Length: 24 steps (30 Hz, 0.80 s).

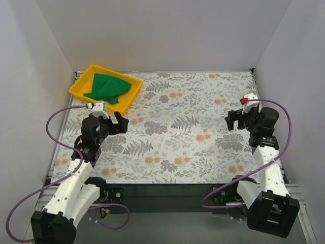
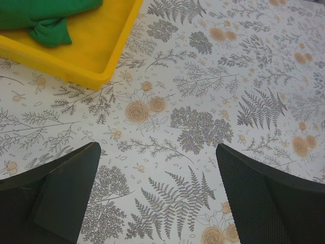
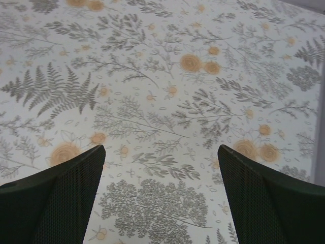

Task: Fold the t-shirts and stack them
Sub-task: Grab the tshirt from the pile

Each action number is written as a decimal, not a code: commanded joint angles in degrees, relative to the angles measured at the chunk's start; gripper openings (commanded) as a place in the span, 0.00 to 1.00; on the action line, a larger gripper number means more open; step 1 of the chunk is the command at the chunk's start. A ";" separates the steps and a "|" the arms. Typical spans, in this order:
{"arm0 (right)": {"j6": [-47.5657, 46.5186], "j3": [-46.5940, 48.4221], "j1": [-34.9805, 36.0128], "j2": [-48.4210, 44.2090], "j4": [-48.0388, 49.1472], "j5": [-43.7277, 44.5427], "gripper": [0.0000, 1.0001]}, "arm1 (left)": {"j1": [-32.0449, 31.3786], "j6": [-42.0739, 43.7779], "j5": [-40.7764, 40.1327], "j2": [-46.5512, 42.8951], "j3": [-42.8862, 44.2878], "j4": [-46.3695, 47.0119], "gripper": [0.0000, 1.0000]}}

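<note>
The bright green t-shirt [image 1: 107, 87] lies bunched in the yellow tray [image 1: 81, 84] at the table's far left. In the left wrist view its edge [image 2: 43, 19] shows in the tray [image 2: 109, 48] at the top left. My left gripper [image 1: 120, 123] is open and empty over the floral cloth, just in front of the tray. In its wrist view the gripper [image 2: 157, 190] has its jaws wide apart over bare cloth. My right gripper [image 1: 233, 119] is open and empty at the right side, and its wrist view [image 3: 160, 195] shows only cloth between the jaws.
A floral patterned cloth [image 1: 183, 132] covers the table. White walls close in the left, back and right sides. The tray's near rim [image 2: 56, 63] stands just beyond my left gripper. A grey strip [image 3: 320, 101] runs along the right edge of the right wrist view.
</note>
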 commanded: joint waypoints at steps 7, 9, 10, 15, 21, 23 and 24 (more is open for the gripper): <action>12.31 1.90 -0.25 2.08 13.75 15.21 0.98 | -0.18 0.52 -4.02 -1.67 1.27 -0.07 0.98; 14.53 -1.70 -0.34 2.34 20.76 16.01 0.98 | -0.09 0.52 -4.02 -1.67 1.18 -0.16 0.98; 14.80 -4.51 -0.34 2.96 22.46 15.58 0.98 | -0.18 0.43 -4.02 -1.67 1.18 -0.25 0.98; 14.71 -11.20 -0.25 5.42 32.65 12.50 0.98 | -0.18 0.34 -4.72 -1.14 1.10 -0.16 0.98; 12.95 -14.29 0.72 8.76 41.19 12.23 0.98 | -0.18 0.34 -5.60 -1.05 1.10 -0.16 0.98; 12.87 -15.51 0.89 8.41 43.29 11.71 0.98 | -0.18 0.34 -5.51 -1.05 0.92 -0.16 0.98; 12.86 -16.04 0.98 8.32 44.09 11.53 0.98 | -0.18 0.34 -5.51 -1.05 1.01 -0.16 0.98</action>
